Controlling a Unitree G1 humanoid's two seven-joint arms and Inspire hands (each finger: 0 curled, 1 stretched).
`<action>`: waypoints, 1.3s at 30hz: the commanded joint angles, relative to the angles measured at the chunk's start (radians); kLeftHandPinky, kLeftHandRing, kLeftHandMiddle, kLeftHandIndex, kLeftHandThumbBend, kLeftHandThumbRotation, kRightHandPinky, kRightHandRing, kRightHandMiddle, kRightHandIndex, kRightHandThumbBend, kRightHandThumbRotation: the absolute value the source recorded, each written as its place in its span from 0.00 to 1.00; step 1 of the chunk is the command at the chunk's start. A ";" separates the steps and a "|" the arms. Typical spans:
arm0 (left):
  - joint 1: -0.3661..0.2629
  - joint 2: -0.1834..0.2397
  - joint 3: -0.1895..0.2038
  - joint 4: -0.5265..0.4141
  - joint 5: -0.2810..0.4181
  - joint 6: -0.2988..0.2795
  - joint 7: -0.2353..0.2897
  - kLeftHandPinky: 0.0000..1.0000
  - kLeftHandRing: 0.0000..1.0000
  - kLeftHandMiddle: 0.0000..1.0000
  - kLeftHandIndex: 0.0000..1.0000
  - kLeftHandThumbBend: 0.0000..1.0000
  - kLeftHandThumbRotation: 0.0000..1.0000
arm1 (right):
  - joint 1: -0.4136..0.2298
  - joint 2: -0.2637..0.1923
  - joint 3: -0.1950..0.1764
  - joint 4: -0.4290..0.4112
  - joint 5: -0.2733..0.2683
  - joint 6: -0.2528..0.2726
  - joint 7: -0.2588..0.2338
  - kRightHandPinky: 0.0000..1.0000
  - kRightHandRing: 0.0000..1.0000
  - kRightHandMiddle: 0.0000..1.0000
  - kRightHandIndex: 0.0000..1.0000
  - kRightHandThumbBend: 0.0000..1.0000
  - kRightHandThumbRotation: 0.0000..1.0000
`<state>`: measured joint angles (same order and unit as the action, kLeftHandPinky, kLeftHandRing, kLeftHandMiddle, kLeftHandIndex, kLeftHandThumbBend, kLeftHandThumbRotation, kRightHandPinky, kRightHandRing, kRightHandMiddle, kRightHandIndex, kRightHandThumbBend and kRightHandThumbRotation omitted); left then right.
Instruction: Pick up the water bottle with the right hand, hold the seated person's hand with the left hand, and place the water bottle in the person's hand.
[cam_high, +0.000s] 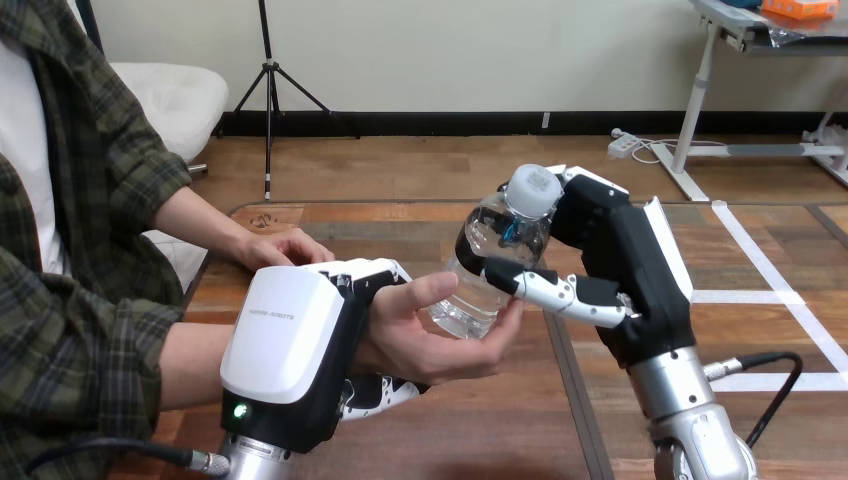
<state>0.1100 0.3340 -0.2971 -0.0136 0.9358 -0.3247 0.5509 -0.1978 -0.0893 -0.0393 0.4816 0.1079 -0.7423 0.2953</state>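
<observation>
Your right robot hand (620, 262) was curled round the tilted water bottle (492, 255), its base in the person's hand (440, 345), whose wrist (370, 345) your left robot hand (290, 340) clasped; releasing before their fingers closed could have dropped it.

Beyond my wooden table (480, 440): cream wall (450, 50), plain, with a black baseboard (450, 122) along its foot. Wood-plank floor (420, 165). A black tripod (266, 100) stands at the left, beside a white cushioned seat (175, 100). At the right, a white desk leg (704, 85); a white power strip (625, 143) lies near it.
</observation>
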 joint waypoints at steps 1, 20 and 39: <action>-0.047 -0.011 -0.002 -0.060 -0.006 -0.014 -0.001 0.31 0.39 0.46 0.48 0.90 0.00 | -0.030 -0.008 -0.007 -0.069 0.038 -0.033 0.016 0.47 0.44 0.49 0.57 0.66 0.00; -0.055 -0.010 0.001 -0.056 -0.005 -0.014 -0.001 0.31 0.39 0.46 0.49 0.90 0.00 | 0.025 -0.005 0.002 -0.130 0.032 -0.004 0.028 0.50 0.42 0.46 0.56 0.67 0.00; -0.056 -0.011 0.004 -0.059 -0.009 -0.013 -0.007 0.31 0.40 0.47 0.49 0.91 0.00 | 0.064 0.006 0.022 -0.183 0.047 0.021 0.054 0.46 0.42 0.46 0.55 0.66 0.00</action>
<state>0.1099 0.3365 -0.2949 -0.0150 0.9357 -0.3247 0.5411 -0.0946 -0.0860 -0.0298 0.3715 0.1240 -0.7135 0.3389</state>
